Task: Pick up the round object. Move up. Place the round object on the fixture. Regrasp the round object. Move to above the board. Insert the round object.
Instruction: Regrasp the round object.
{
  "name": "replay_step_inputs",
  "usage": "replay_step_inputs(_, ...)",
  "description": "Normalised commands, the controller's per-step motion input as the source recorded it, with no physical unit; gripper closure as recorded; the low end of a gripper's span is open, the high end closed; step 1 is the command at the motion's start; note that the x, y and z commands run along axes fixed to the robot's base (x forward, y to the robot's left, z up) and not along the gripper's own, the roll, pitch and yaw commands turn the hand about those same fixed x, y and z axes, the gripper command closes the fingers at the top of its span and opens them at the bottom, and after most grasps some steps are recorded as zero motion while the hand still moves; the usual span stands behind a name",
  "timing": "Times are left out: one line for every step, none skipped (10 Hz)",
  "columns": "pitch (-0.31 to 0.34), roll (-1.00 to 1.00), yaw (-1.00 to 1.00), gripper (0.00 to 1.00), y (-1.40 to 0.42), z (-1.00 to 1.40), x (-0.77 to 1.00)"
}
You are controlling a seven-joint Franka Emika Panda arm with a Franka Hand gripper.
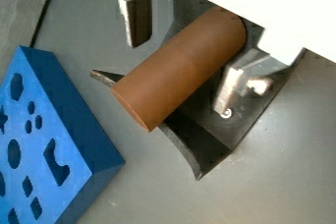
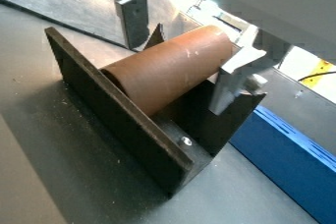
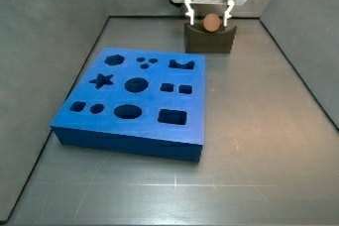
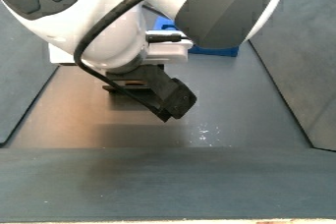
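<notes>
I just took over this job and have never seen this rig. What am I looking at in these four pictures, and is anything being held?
It is one robot arm with a two-finger gripper. Two cameras ride on its wrist; two stand beside the table. The brown peg lies in the dark fixture, at the far end of the floor in a side view. The silver fingers flank the peg; they are opening and do not hold it. The blue board with shaped holes lies apart from it. In a side view the arm blocks most of the scene.
</notes>
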Motion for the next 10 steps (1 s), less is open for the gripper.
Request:
replay_step_inputs(0.104,0.09,0.10,0.00,0.00,1.00,0.00)
replay_step_inputs(0.111,0.10,0.10,0.00,0.00,1.00,-0.01)
replay_step_inputs(0.150,0.11,0.07,0.00,0.00,1.00,-0.03)
replay_step_inputs(0.169,0.11,0.04,0.00,0.00,1.00,-0.03)
replay_step_inputs(0.178,0.11,0.02,0.00,0.00,1.00,-0.03)
replay_step_inputs(0.186,0.10,-0.01,0.00,0.00,0.95,-0.04)
replay_step_inputs(0.187,0.09,-0.03,0.00,0.01,0.78,-0.03)
replay_step_inputs(0.174,0.09,-0.06,0.00,0.00,0.55,-0.03)
replay_step_inputs(0.158,0.09,-0.06,0.00,0.00,0.43,-0.03)
replay_step_inputs(0.057,1.00,0.01,0.00,-1.00,0.74,-0.07)
